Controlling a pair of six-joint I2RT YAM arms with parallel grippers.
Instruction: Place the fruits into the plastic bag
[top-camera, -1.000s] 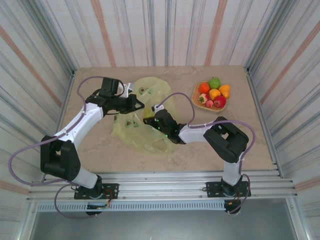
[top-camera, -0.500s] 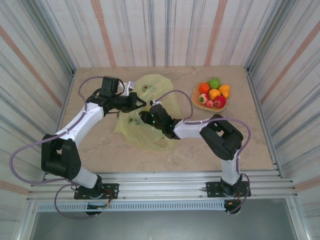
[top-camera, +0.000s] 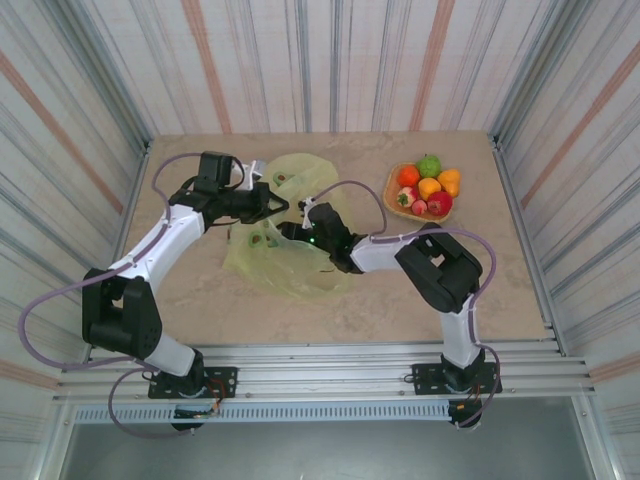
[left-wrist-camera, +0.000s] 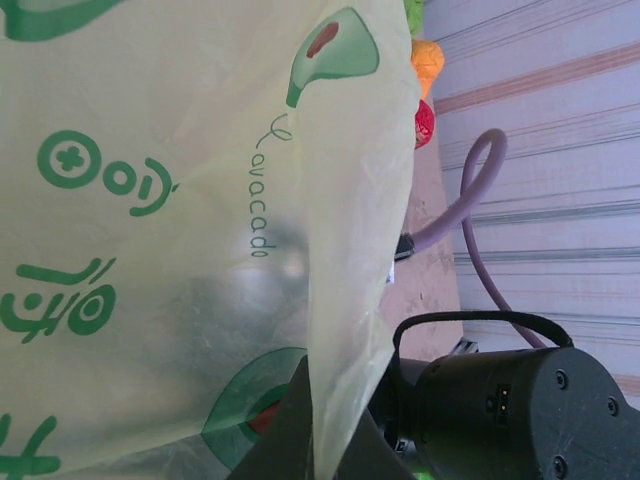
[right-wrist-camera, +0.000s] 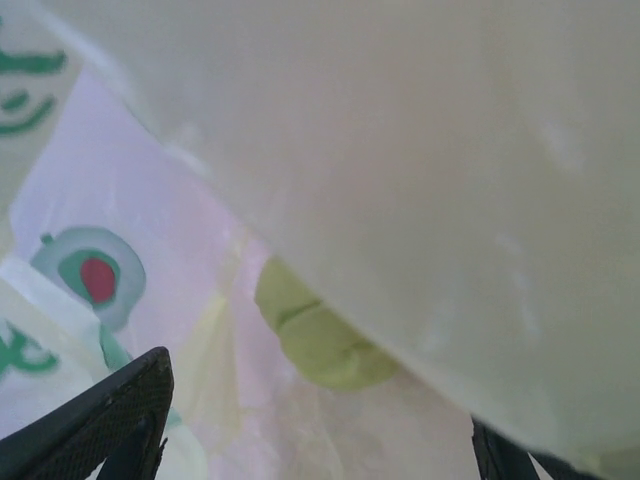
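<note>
The yellow-green plastic bag (top-camera: 285, 262) with avocado prints lies mid-table. My left gripper (top-camera: 277, 207) is shut on its upper edge; in the left wrist view the film (left-wrist-camera: 200, 200) runs down between the gripper (left-wrist-camera: 322, 445) and its closed fingers. My right gripper (top-camera: 298, 232) reaches into the bag mouth and stands open (right-wrist-camera: 318, 400), fingers (right-wrist-camera: 110, 415) wide apart with nothing between them. A pale green fruit (right-wrist-camera: 320, 340) lies inside the bag just ahead of it. Several fruits (top-camera: 430, 187) sit on the woven tray (top-camera: 392, 190).
The tray stands at the back right near the right wall. Striped walls close the table on three sides. The right arm's purple cable (top-camera: 365, 200) arcs over the table between bag and tray. Orange (left-wrist-camera: 427, 60) and red (left-wrist-camera: 424, 122) fruits show past the bag edge.
My right gripper has pushed up and left, deeper into the bag mouth. The left gripper barely moved, and the bag kept much the same shape.
</note>
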